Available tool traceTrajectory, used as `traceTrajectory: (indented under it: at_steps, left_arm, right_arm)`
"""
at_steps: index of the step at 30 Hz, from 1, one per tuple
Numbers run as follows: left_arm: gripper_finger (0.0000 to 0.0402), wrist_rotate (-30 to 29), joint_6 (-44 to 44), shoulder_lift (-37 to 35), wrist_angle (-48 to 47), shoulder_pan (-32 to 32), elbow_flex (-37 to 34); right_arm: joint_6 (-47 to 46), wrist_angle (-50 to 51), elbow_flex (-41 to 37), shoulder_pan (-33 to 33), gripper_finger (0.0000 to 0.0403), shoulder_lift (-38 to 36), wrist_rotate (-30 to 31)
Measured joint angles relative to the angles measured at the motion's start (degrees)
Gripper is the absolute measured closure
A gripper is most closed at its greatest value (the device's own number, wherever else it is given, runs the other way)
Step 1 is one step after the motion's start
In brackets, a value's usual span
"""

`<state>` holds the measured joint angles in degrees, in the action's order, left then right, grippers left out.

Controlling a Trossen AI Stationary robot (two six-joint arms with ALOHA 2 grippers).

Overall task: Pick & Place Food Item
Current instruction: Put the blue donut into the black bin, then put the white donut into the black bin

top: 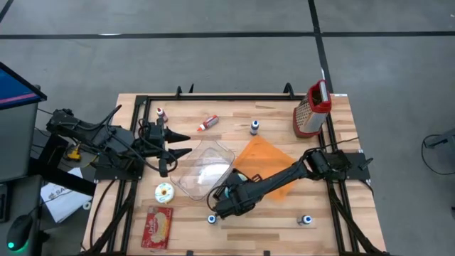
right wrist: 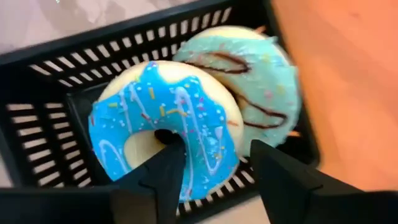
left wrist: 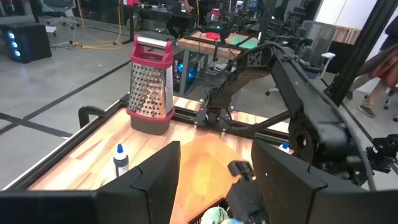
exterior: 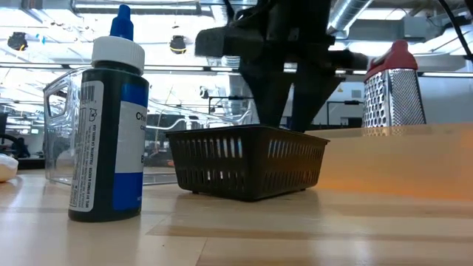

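Doughnuts are what I am watching: my right wrist view shows a blue-iced doughnut with sprinkles leaning against a mint-iced doughnut, both inside the black basket. The right gripper hangs just over them with its fingers spread, one finger at the blue doughnut's hole, the other past its edge; it pinches nothing that I can see.

From above, the right gripper covers the basket almost wholly (I see only a speck of pale green there), near the table's middle, between the clear plastic container and the orange mat. The low view gives me the basket from the side, flat on the table, with a blue-labelled bottle close by, but hides the doughnuts.

The left gripper waits at the container's left, fingers apart. Its wrist view looks across at the grater.
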<state>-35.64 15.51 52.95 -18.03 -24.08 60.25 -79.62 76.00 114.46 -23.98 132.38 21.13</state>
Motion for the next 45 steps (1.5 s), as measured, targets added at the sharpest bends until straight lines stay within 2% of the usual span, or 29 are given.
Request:
traceTrajectory:
  at_steps: [5, 11, 18, 28, 31, 34, 39, 42, 45]
  left_arm:
    - [0.0207, 0.2, 0.0, 0.0, 0.0, 0.0, 0.0]
    - [0.0207, 0.3, 0.0, 0.0, 0.0, 0.0, 0.0]
    - [0.0207, 0.5, 0.0, 0.0, 0.0, 0.0, 0.0]
    - [0.0207, 1.6, -0.1, -1.5, -5.5, 0.0, 0.0]
    - [0.0207, 4.1, 2.9, -3.4, -12.6, 0.0, 0.0]
    - [0.0207, 5.9, 10.8, -5.0, -26.8, 0.0, 0.0]
    - [0.0207, 18.9, 24.3, -4.7, -43.7, -0.9, 0.0]
    - [0.0207, 24.6, 27.7, -2.7, -49.8, -4.6, 0.0]
    - [0.0207, 25.0, 30.1, -0.3, -54.6, -9.9, 0.0]
  right_arm:
    - [-1.4, 4.3, 3.8, -0.4, 0.0218, -0.1, 2.8]
    - [-2.4, 8.1, 6.5, -0.3, 0.0234, -0.1, 4.5]
    - [-2.6, 6.1, 6.5, -1.2, 0.0249, -0.1, 4.1]
    - [-13.5, 6.1, 9.1, -6.8, 0.0241, -1.2, 5.7]
    - [-15.9, 6.4, 10.1, -9.5, 0.024, -3.5, 8.2]
    - [-19.5, 6.5, 10.1, -12.0, 0.024, -6.6, 11.1]
    - [-26.4, 6.5, 10.1, -16.1, 0.024, -11.8, 20.2]
    - [-28.2, 6.1, 10.1, -18.0, 0.024, -14.1, 25.6]
    - [-28.3, 4.4, 10.1, -19.3, 0.024, -15.7, 31.9]
